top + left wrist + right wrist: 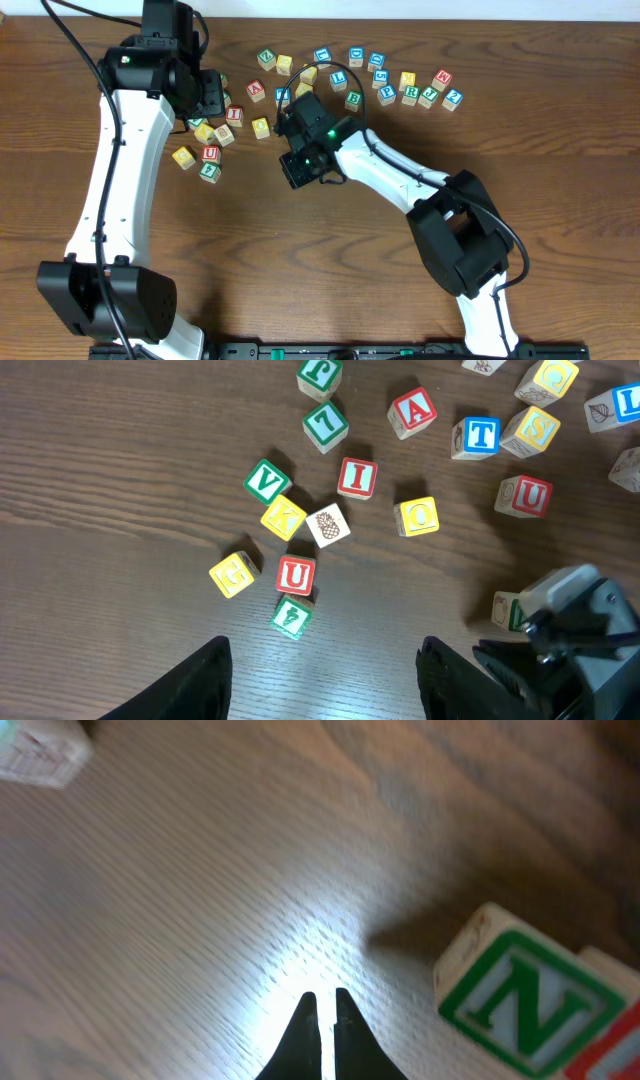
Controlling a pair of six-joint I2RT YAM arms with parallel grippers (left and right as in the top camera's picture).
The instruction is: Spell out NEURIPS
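Note:
Small wooden letter cubes lie scattered over the far part of the table. In the left wrist view a red I [357, 477], two red U cubes [296, 574] [525, 495] and yellow cubes such as O [418, 516] lie ahead of my left gripper [325, 652]. It hangs open and empty above bare wood. In the right wrist view a green N cube [525, 1000] sits just right of my right gripper [322, 998], which is shut on nothing. A red-bordered cube [612, 1055] touches the N. From overhead, P [388, 95] and R [410, 93] lie just right of the middle.
Cubes with other marks lie around: A [412, 410], T [475, 435], S [532, 428], V [267, 482], K [284, 516], a 7 [326, 422] and a 4 [291, 616]. The right arm [400, 180] crosses the middle of the table, its gripper [298, 168] near the left cluster.

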